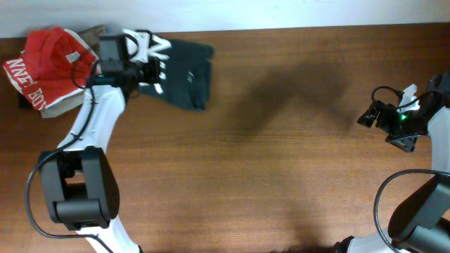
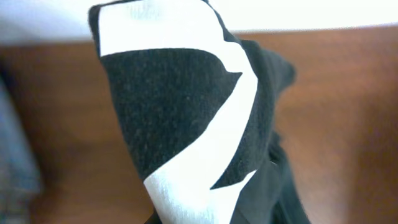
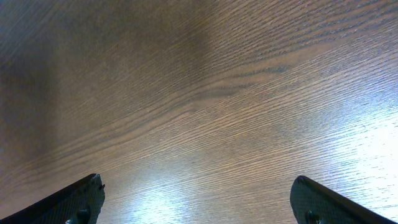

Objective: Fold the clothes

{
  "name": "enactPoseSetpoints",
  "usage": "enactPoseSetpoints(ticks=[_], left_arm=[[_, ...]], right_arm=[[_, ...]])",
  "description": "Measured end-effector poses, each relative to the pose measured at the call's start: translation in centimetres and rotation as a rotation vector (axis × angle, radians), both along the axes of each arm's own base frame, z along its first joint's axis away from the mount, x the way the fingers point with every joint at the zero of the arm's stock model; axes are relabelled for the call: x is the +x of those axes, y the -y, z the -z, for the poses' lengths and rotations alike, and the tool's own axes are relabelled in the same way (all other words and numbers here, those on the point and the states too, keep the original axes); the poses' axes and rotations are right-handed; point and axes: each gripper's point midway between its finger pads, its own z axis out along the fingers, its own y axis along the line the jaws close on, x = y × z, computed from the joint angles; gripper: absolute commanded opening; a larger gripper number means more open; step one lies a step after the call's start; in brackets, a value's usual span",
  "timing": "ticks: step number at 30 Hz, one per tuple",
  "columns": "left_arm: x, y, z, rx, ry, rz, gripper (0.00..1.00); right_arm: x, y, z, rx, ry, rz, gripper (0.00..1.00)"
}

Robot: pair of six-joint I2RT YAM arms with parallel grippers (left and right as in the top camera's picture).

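At the far left, red shirt is lying bunched | left gripper is lifting T-shirt's left edge, cloth is hiding its fingers | T-shirt is lying on table, far side, near red shirt | right gripper is hovering far right, fingers spread wide.

T-shirt fills left wrist view, hiding left end effector fingers; right arm cut by overhead view's edge.

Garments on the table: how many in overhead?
2, maybe 3: dark T-shirt at back edge, left of centre; red shirt in far-left corner; khaki edge behind it may be a third.
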Motion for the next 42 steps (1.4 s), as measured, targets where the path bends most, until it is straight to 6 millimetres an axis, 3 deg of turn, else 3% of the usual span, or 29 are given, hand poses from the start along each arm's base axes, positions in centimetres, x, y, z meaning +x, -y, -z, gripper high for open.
enactPoseSetpoints(ticks=[3,9,13,28,33,41,42], left_arm=[[1.6,-3.6,-2.7,0.029,0.082,-0.061,0.04],[3.1,-9.2,-5.7,0.062,0.198,-0.159,0.04],[3.7,-11.5,-7.0,0.086,0.261,-0.210,0.04],[3.4,-19.9,-8.7,0.209,0.322,-0.545,0.05],[2.8,-22.9,-7.9,0.224,0.305,-0.606,0.05],[2.7,-29.0,-3.7,0.265,0.281,-0.728,0.06],[2.5,-29.9,-3.0,0.273,0.273,-0.749,0.12]], right_arm=[[0.0,0.0,0.0,0.000,0.000,0.000,0.99],[0.0,0.0,0.0,0.000,0.000,0.000,0.99],[0.0,0.0,0.0,0.000,0.000,0.000,0.99],[0.0,0.0,0.0,0.000,0.000,0.000,0.99],[0.0,0.0,0.0,0.000,0.000,0.000,0.99],[0.0,0.0,0.0,0.000,0.001,0.000,0.99],[0.0,0.0,0.0,0.000,0.000,0.001,0.99]])
